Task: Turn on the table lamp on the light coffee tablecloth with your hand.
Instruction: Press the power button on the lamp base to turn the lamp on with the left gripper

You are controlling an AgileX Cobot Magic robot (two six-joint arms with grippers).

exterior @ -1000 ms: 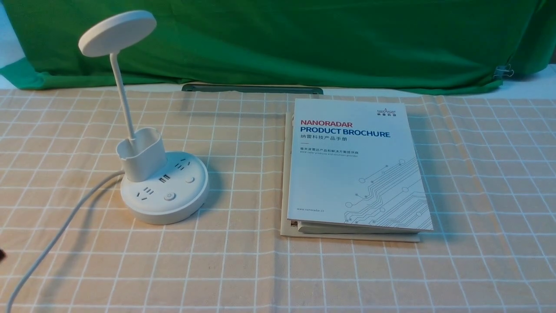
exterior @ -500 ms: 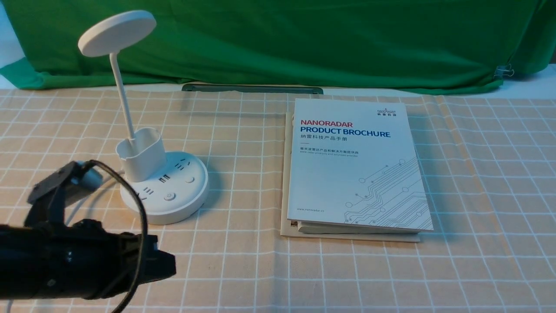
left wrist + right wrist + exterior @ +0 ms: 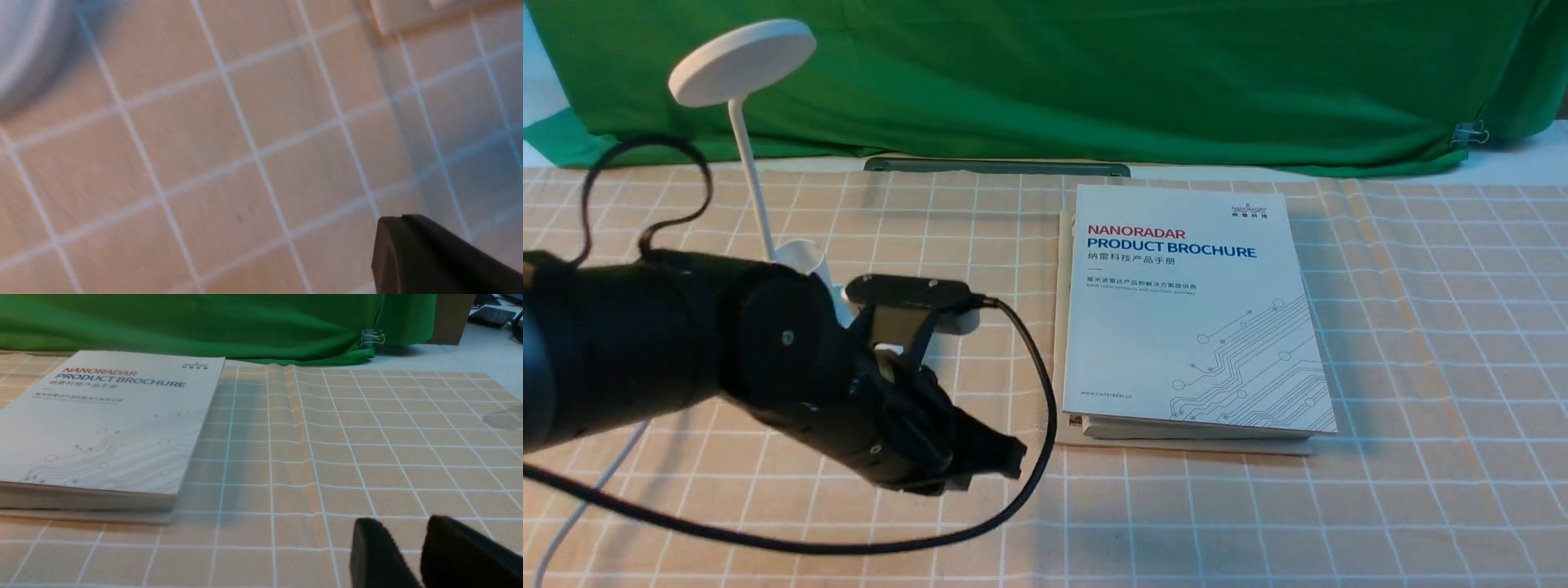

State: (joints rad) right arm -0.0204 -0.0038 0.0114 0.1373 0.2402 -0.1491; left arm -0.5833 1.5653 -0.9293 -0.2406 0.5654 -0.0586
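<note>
Left gripper (image 3: pixel 1010 457), fingers seemingly together, between table lamp (image 3: pixel 743 64) and viewer; best brought back above lamp's base, then lowered gently.

A green drape (image 3: pixel 1094 82) hangs in folds at twelve o'clock, held by a metal clip (image 3: pixel 1470 134) toward one o'clock, above a white surface (image 3: pixel 1523 155).

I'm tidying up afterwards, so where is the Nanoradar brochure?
In the front view, the Nanoradar brochure lies atop a small stack, right of the left gripper.
</note>
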